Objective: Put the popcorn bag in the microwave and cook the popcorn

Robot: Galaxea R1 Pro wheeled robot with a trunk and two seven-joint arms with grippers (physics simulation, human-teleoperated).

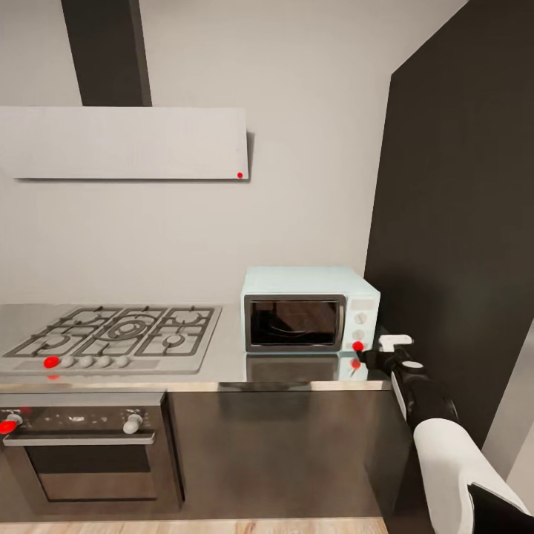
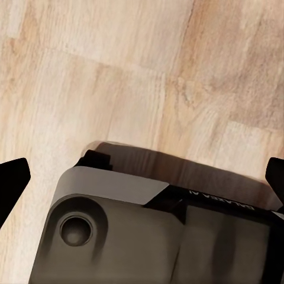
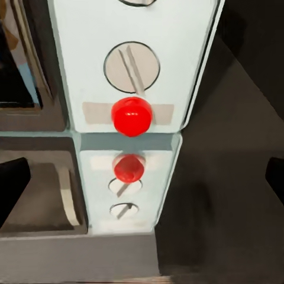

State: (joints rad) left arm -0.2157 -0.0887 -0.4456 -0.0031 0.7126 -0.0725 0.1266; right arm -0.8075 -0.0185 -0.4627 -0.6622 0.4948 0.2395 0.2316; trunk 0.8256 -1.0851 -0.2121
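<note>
Landmark: microwave [image 1: 310, 309], door shut, standing on the grey desk [image 1: 222, 367] near its right end, dark glass hides whatever is inside; popcorn bag can't be made out. Left of the microwave, gas hob [image 1: 111, 337] set in the desk, oven [image 1: 85, 452] under the hob. Bare desk strip between hob and microwave. Right of the microwave, a tall dark cabinet [image 1: 460, 222] close by, tight room there. Left claw [image 2: 142, 177]: black tips spread wide at frame edges, holding nothing, above the wood floor [image 2: 118, 77] and the robot base [image 2: 118, 236]. Right claw [image 1: 387, 347] at the microwave's lower right front corner, just before the red button [image 3: 131, 116]; tips [image 3: 12, 186] wide apart, empty, contact with button can't tell.
</note>
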